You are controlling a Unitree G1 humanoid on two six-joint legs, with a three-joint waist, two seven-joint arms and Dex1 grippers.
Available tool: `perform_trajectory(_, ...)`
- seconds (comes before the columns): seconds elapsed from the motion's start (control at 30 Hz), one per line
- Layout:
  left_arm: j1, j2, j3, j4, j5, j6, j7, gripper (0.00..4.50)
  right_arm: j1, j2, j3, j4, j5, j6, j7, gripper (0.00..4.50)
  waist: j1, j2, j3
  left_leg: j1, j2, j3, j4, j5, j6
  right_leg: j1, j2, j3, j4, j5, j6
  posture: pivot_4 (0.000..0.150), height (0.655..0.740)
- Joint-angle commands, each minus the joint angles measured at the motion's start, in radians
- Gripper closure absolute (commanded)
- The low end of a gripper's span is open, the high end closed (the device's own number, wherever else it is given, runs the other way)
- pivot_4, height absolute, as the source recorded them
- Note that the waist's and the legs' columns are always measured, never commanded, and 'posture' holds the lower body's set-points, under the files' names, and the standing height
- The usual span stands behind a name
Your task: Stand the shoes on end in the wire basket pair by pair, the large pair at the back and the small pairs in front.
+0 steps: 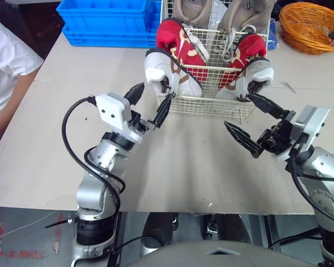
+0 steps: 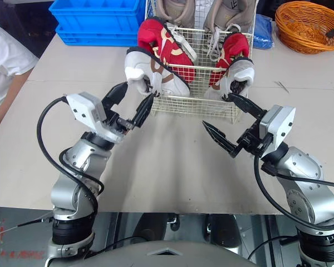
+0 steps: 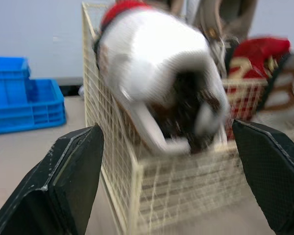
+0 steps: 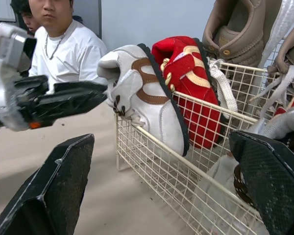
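Both gaping, empty: left hand (image 1: 155, 94), right hand (image 1: 238, 110); wire basket (image 1: 211, 108) ahead holds shoes (image 1: 172, 72).

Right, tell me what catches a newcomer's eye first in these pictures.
The wire basket on the far part of the table draws the eye. It is packed with shoes on end: a tan pair at the back, a red pair before it, and a white pair with brown trim leaning over the front rim. Just before it, the left gripper and right gripper hang open, holding nothing.
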Motion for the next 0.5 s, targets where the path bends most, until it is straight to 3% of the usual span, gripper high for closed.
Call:
perform_trajectory(0.03, 0.017, 0.015, 0.042, -0.072, -0.001, -0.091, -0.022, 0.02, 0.007, 0.003, -0.013, -0.015, 0.006, -0.029, 0.015, 0.11, 0.000, 0.000, 0.000, 0.000, 0.000, 0.000, 0.000, 0.000, 0.000, 0.000, 0.000, 0.000, 0.000, 0.000, 0.000, 0.150, 0.6860)
perform_trajectory(0.23, -0.094, -0.011, 0.084, -0.064, -0.047, -0.123, 0.021, 0.02, 0.005, 0.004, -0.010, -0.002, 0.007, -0.032, 0.028, 0.11, 0.004, 0.000, 0.000, 0.000, 0.000, 0.000, 0.000, 0.000, 0.000, 0.000, 0.000, 0.000, 0.000, 0.000, 0.000, 0.150, 0.6860)
perform_trajectory(0.5, -0.259, -0.011, 0.020, -0.004, -0.089, -0.042, -0.001, 0.02, -0.001, 0.015, -0.003, 0.006, -0.001, -0.041, 0.031, 0.11, 0.002, 0.000, 0.000, 0.000, 0.000, 0.000, 0.000, 0.000, 0.000, 0.000, 0.000, 0.000, 0.000, 0.000, 0.000, 0.150, 0.6860)
